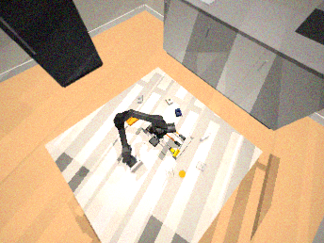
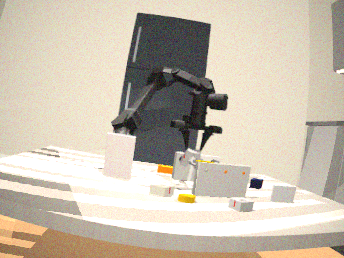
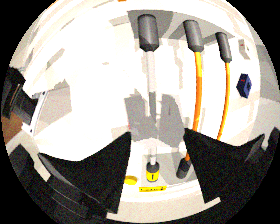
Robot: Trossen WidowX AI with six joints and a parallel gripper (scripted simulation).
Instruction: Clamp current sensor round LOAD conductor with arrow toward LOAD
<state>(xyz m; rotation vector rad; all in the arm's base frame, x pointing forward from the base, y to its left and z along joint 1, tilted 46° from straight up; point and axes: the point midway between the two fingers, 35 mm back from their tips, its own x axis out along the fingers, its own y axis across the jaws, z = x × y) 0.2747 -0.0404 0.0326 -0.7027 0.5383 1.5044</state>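
My gripper (image 2: 195, 149) (image 3: 157, 134) is shut on the open current sensor (image 2: 191, 156) (image 3: 171, 122), whose two grey halves stand apart below the fingertips. In the wrist view the pale conductor (image 3: 151, 70) runs lengthwise between the halves. It ends at a yellow collar (image 3: 152, 173) with a black mark, beside a yellow strip (image 3: 152, 189); the lettering is too small to read. Whether the conductor lies inside the sensor or just beneath it I cannot tell. The arrow on the sensor cannot be made out.
Two orange conductors (image 3: 198, 85) (image 3: 228, 95) run to the right of the pale one. A grey upright panel (image 2: 222, 180) stands in front of the sensor. A yellow disc (image 1: 182, 173) (image 2: 186, 198), a navy block (image 1: 178, 112) (image 2: 256, 183), an orange block (image 1: 132, 121) (image 2: 165, 169) and several pale blocks stand around.
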